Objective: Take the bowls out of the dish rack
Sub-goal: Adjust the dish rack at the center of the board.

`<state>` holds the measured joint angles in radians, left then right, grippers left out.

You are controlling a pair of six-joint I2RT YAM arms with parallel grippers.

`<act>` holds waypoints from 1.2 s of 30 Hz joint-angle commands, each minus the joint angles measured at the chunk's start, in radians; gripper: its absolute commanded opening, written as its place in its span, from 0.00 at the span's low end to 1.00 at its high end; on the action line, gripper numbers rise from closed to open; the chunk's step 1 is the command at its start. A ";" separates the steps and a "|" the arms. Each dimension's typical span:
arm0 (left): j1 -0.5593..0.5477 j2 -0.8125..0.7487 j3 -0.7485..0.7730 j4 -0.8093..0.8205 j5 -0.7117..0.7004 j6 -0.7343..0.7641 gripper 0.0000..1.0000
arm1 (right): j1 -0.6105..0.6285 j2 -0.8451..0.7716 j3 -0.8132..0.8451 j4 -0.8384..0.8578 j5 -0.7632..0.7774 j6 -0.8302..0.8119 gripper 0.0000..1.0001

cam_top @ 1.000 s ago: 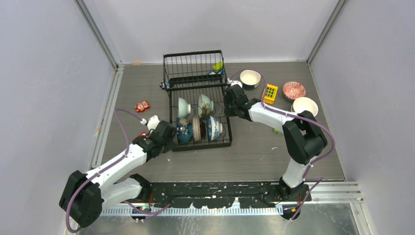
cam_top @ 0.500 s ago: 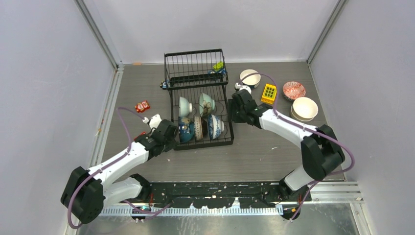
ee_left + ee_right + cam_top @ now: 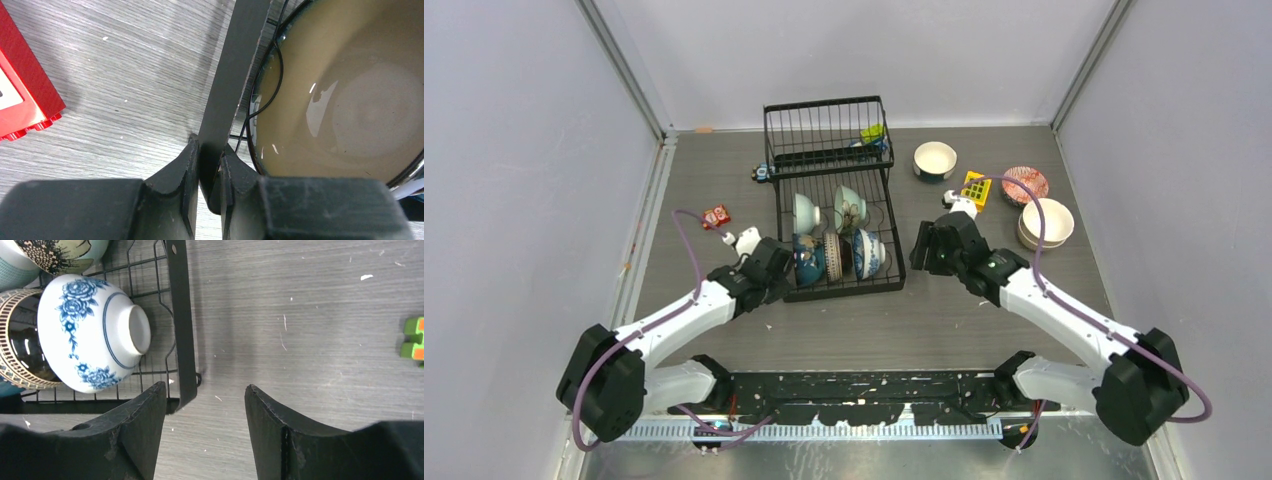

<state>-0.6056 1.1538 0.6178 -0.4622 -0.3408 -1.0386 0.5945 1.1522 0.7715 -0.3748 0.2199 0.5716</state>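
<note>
The black wire dish rack (image 3: pixel 886 210) stands mid-table and holds several bowls on edge: two pale green ones at the back (image 3: pixel 804 213) and a dark teal bowl (image 3: pixel 809 260), a brown one (image 3: pixel 835 257) and a blue-and-white one (image 3: pixel 867 254) in front. My left gripper (image 3: pixel 774 268) is shut on the dish rack's left frame bar (image 3: pixel 227 90), beside the teal bowl's cream inside (image 3: pixel 345 95). My right gripper (image 3: pixel 921 249) is open and empty just right of the rack; its wrist view shows the blue-and-white bowl (image 3: pixel 90 335) and the rack's right bar (image 3: pixel 180 325).
Unloaded bowls sit at the right: a white one (image 3: pixel 935 159), a red-patterned one (image 3: pixel 1024 184) and a cream stack (image 3: pixel 1045 222). A yellow block (image 3: pixel 975 187) lies between them, a red block (image 3: pixel 716 216) left of the rack, a green block (image 3: pixel 414 337) on the table.
My right gripper has pulled back from the rack's right rear edge toward the near right. The rack has shifted slightly to the right with my left gripper still on its frame.
</note>
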 commanded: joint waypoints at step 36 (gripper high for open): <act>0.058 -0.494 0.153 -0.295 0.067 0.291 0.87 | 0.003 -0.386 -0.056 -0.005 -0.018 0.126 0.93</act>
<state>-0.5510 0.7113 0.7059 -0.7181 -0.3576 -0.8371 0.5945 0.8009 0.6727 -0.3656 0.1822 0.7170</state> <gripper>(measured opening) 0.865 0.924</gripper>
